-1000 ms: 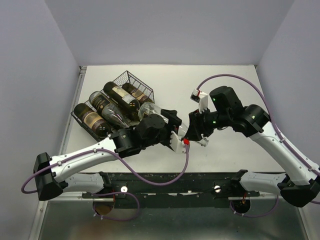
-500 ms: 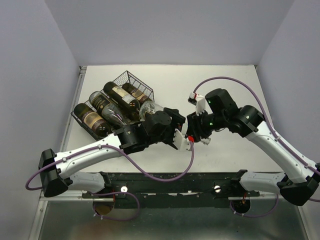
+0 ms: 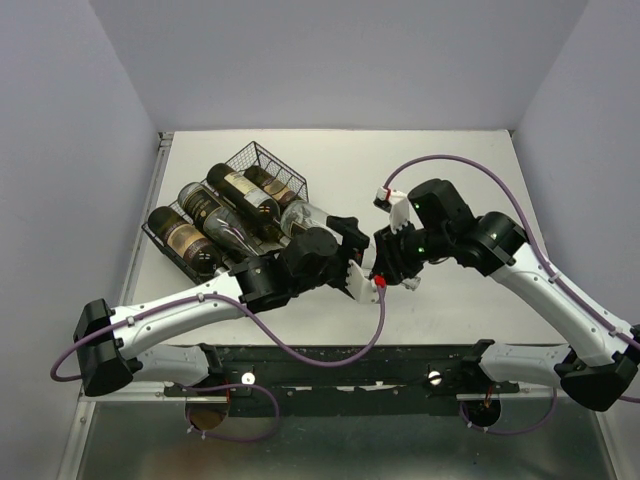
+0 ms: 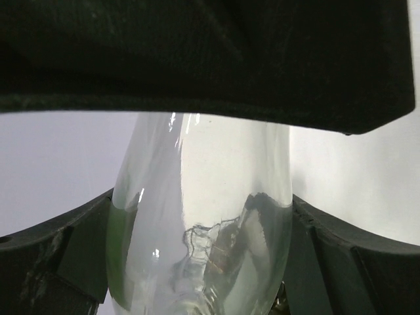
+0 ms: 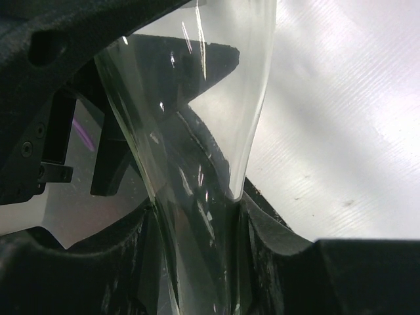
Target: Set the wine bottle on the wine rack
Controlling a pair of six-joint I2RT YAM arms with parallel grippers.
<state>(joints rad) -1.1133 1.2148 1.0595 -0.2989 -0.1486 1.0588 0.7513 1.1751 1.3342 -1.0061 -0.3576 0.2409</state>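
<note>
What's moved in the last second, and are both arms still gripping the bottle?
The clear wine bottle edged away from the wine rack, carried by both arms. The right gripper dipped slightly. Both sets of jaws stay clamped on it, left on the body, right on the neck. The rack and its dark bottles are unmoved.

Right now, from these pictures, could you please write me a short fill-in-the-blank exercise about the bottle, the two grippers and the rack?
1. The bottle that both arms hold is made of clear ____.
2. The left gripper is shut on its wide ____.
3. The right gripper is shut on its narrow ____.
4. In the top view, the wine rack stands to the ____ of both grippers.

Missing words: glass; body; neck; left
</note>
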